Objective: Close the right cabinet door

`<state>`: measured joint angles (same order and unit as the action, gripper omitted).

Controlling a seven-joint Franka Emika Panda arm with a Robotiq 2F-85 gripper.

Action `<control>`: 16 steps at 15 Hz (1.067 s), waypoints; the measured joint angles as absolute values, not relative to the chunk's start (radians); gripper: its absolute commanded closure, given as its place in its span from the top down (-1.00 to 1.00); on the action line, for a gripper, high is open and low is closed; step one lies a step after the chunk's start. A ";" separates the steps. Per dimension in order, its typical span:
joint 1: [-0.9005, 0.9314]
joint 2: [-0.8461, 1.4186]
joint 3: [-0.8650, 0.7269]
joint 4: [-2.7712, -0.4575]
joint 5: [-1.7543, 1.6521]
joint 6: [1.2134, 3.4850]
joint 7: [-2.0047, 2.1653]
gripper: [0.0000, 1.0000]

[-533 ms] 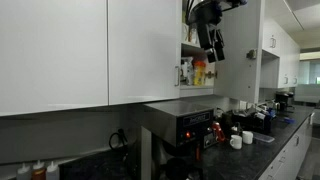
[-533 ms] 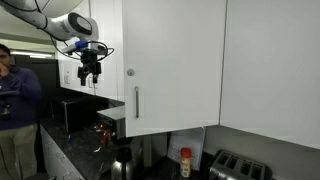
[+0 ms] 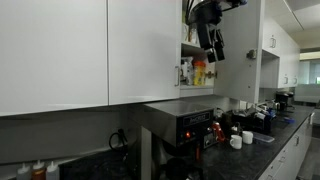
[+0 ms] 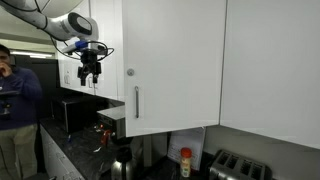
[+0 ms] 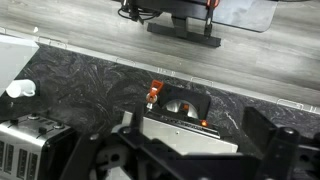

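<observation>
The right cabinet door [image 4: 175,70] stands open, its white outer face and silver bar handle [image 4: 137,102] showing in an exterior view. Its inner face [image 3: 243,50] shows to the right of the open shelves with bottles [image 3: 197,70]. My gripper [image 3: 210,45] hangs fingers down in front of the open shelves, left of the door, apart from it. It also shows off the door's handle edge in an exterior view [image 4: 90,70]. It is open and empty. The wrist view [image 5: 185,150] looks straight down past the spread fingers and shows part of the door at its left edge.
A coffee machine [image 3: 185,125] stands on the dark counter [image 5: 90,85] below the gripper. A toaster [image 5: 30,140] and a white cup [image 5: 20,88] are nearby. More cups [image 3: 238,138] sit along the counter. A person [image 4: 15,100] stands at the far end.
</observation>
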<state>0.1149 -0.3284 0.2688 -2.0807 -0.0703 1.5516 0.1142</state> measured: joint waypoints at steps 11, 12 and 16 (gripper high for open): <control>0.209 -0.468 0.292 -2.151 -0.075 1.538 0.153 1.00; 0.214 -0.502 0.303 -2.167 -0.083 1.535 0.178 1.00; 0.214 -0.655 0.319 -2.240 -0.142 1.526 0.279 1.00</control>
